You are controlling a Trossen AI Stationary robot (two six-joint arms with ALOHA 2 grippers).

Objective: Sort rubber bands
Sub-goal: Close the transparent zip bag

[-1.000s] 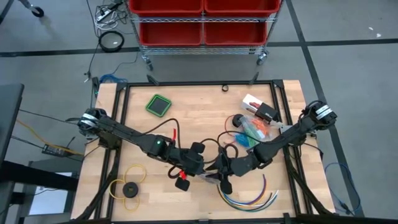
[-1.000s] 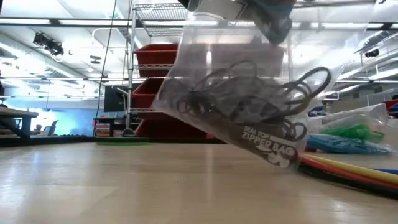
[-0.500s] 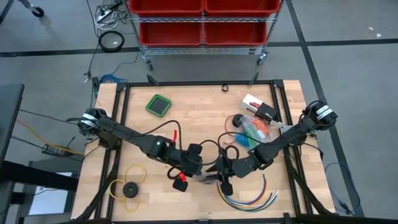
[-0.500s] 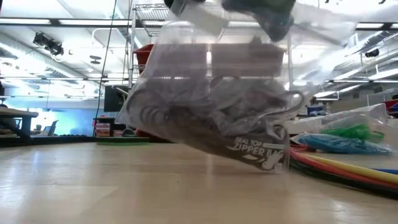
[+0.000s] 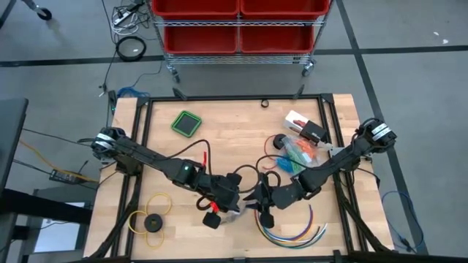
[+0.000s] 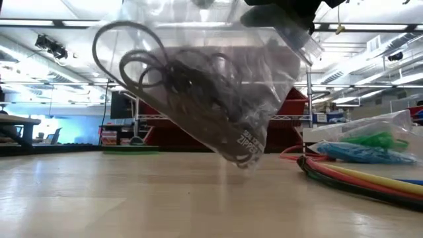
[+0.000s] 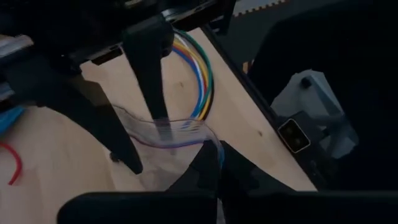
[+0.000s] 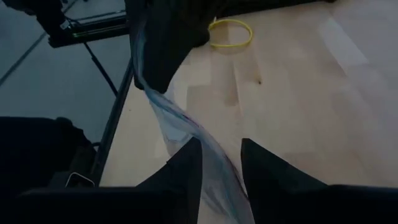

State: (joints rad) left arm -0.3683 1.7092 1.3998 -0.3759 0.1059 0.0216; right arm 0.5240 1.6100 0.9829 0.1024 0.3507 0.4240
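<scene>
Left gripper [image 5: 232, 201]: fingers pressed together, pinching one edge of a clear zip bag [image 6: 218, 92]. Right gripper [image 5: 257, 206]: fingers parted a little with the bag's opposite rim lying between them; in the right wrist view the clear film [image 8: 186, 134] runs between the two dark fingers [image 8: 261, 165]. The bag is held up off the table between both grippers, near the front centre of the table, tilted with one corner hanging down.

Wooden table [image 5: 234, 131] carries a green square pad [image 5: 186, 123], a yellow ring [image 5: 150, 208] with black disc, curved multicoloured cables [image 5: 292, 232], and further clear bags with blue and green contents [image 6: 370, 147]. Red bins [image 5: 238, 22] on a wire shelf stand behind the table.

Dark rubber bands [image 6: 178, 76] are seen bunched inside the held bag, some loops pressed against its upper side.
</scene>
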